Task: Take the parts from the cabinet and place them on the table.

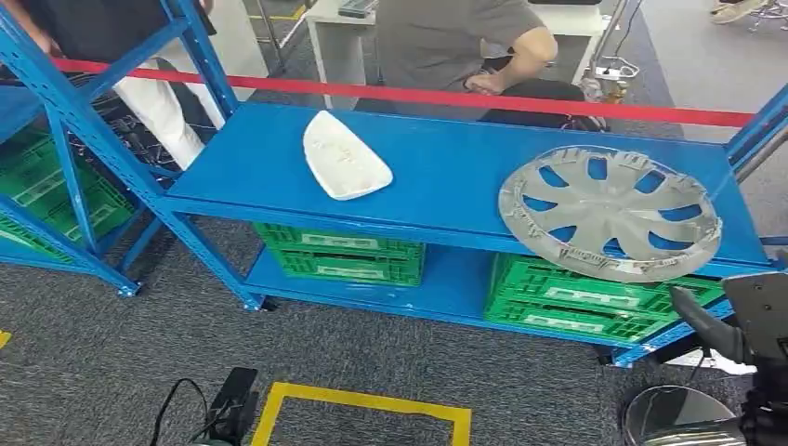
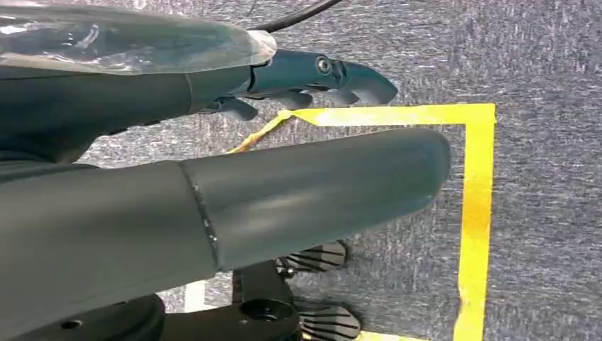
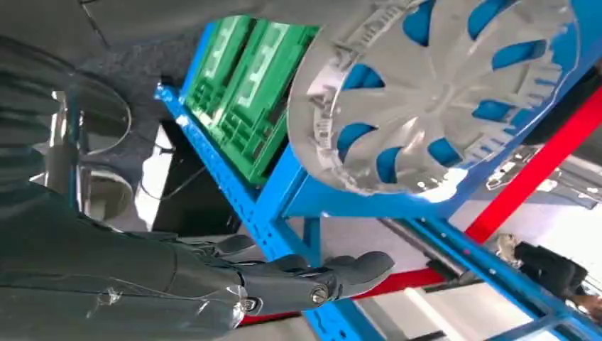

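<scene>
A white curved part [image 1: 346,156] lies on the left half of the blue cabinet's top shelf [image 1: 446,177]. A grey wheel cover [image 1: 609,212] sits on the shelf's right end, its rim hanging over the front edge. My right hand [image 1: 711,327] hovers low at the right, in front of and below the wheel cover, holding nothing. In the right wrist view its fingers [image 3: 319,273] are stretched out beneath the wheel cover [image 3: 440,92], apart from it. My left hand [image 2: 312,128] hangs over the carpet with straight fingers and nothing in it.
Green crates [image 1: 339,253] [image 1: 585,299] fill the lower shelf. A red barrier [image 1: 446,97] runs behind the cabinet, where one person sits [image 1: 465,46] and another stands [image 1: 139,84]. A yellow tape square [image 1: 362,409] marks the carpet, with a black cabled device [image 1: 232,401] beside it.
</scene>
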`<state>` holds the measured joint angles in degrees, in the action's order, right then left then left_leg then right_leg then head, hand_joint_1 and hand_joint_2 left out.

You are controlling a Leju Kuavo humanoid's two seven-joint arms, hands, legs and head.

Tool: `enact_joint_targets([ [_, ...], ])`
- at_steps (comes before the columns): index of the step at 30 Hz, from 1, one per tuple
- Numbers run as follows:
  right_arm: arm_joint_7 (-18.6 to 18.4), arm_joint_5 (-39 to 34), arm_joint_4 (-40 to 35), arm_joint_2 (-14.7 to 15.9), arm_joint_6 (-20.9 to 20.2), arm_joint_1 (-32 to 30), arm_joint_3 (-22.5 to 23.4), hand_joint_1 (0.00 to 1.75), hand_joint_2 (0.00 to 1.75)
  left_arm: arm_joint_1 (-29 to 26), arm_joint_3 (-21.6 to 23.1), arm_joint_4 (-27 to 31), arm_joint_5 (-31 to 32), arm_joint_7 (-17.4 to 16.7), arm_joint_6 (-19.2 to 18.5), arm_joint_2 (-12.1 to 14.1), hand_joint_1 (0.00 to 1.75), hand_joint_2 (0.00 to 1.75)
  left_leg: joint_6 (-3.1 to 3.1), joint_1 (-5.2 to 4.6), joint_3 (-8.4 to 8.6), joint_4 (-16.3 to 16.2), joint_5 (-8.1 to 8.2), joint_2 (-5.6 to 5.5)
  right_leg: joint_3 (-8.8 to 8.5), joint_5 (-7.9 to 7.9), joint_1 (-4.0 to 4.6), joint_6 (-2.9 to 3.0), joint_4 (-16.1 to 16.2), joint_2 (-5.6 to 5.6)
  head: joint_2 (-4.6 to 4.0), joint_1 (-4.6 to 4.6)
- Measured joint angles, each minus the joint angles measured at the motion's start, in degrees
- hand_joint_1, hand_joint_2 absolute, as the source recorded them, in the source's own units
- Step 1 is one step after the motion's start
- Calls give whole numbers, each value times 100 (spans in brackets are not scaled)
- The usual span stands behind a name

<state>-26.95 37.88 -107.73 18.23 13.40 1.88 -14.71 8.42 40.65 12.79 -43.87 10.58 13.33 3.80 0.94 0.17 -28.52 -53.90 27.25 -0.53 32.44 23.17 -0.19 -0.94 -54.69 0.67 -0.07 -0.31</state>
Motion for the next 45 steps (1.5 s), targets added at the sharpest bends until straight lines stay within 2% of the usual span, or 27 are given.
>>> enact_joint_targets([
  [7,-398,186,-13,284,-490,53,127,0,175,0,0,0,-33,0,-2,0,0,0,0,0,-6,0,0,0,-1,-4,-2,-5,1,0,0,0],
  [20,-439,-620,138,804,-1075,380,256,0,175,16,0,0,-9,-11,-52,0,0,0,2,0,-3,-1,-2,0,-3,-5,-2,-7,2,0,0,0],
  [26,-389,-1112,352,994,-1454,621,199,0,175,35,2,0,-9,-26,-66,2,0,0,3,0,-8,-1,-2,0,-3,-5,-7,-7,2,0,0,0],
  [36,-350,-1246,743,1159,-1611,938,74,0,175,39,2,0,-11,-33,-72,2,0,0,7,0,-12,-1,-5,0,-3,-5,-7,-7,2,-4,0,0],
  [45,102,-1526,2060,1209,-1911,1765,-345,0,175,111,101,0,7,-57,-72,2,0,0,17,-1,-14,-1,-12,-2,-4,-12,-11,-10,2,-10,0,0],
])
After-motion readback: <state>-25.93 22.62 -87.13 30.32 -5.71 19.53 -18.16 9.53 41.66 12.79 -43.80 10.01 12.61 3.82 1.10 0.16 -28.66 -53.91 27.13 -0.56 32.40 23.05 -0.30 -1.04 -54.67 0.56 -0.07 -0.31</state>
